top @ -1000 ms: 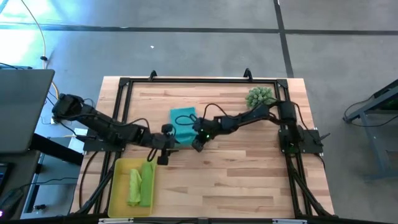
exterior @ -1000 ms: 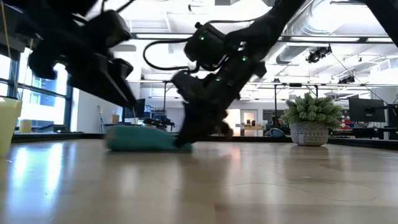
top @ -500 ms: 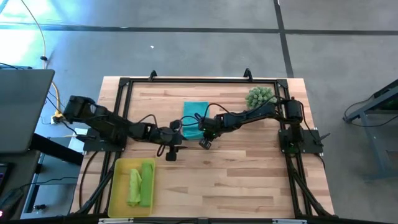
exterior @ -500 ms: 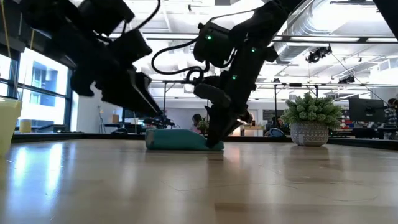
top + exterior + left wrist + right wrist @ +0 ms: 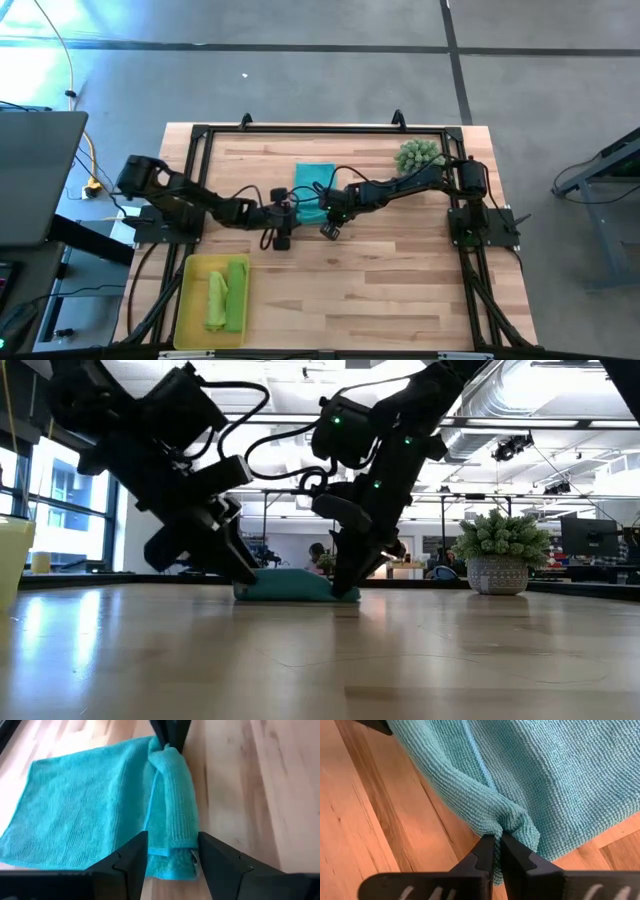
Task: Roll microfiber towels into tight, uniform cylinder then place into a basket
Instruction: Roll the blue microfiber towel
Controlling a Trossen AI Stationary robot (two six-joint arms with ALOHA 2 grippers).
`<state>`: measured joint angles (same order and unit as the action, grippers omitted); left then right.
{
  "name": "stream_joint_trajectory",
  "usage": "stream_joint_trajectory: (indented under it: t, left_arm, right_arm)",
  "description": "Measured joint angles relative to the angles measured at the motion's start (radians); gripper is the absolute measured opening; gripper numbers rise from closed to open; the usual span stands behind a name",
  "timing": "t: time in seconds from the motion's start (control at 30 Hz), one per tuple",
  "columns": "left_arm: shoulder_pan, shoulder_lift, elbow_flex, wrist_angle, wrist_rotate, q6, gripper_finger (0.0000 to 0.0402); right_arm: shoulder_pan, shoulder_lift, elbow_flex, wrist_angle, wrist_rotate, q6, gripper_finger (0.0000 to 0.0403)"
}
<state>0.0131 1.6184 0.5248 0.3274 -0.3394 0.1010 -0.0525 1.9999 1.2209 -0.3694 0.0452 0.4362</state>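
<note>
The teal towel [image 5: 312,186] has moved to the right on the table, from left of the middle to about the middle. The right gripper [image 5: 327,214], pinching the towel's rolled near edge, moved right with it. The left gripper [image 5: 283,225] also travelled right and a little farther from the basket [image 5: 186,300]; it now stands with open fingers at the roll's left end.

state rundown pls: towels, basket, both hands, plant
teal towel: flat on the table, one edge folded over into a first roll
two lime green towels: rolled, lying side by side in the basket
basket: on the table, holds both green rolls
left hand: open, fingers straddling one end of the rolled edge
right hand: shut on the other end
plant: upright at the table's far corner
</note>
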Motion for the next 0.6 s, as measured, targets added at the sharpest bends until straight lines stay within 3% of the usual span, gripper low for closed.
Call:
stream_joint_trajectory:
  t: [0.2, 0.33, 0.5, 0.6]
  left_arm:
    - [0.019, 0.011, 0.000, 0.013, 0.004, -0.022, 0.0150]
    - [0.027, 0.011, 0.000, 0.010, 0.055, -0.055, 0.0103]
    - [0.073, 0.011, 0.000, -0.001, 0.225, -0.178, 0.0016]
    - [0.135, 0.011, 0.000, 0.006, 0.370, -0.333, 0.0010]
  right_arm:
    - [0.000, 0.000, 0.000, 0.005, 0.000, 0.000, 0.0012]
    - [0.000, 0.000, 0.000, 0.006, 0.000, 0.000, 0.0012]
    - [0.001, -0.010, 0.000, 0.008, 0.000, -0.003, 0.0012]
    - [0.007, -0.030, -0.003, 0.003, -0.034, -0.005, 0.0012]
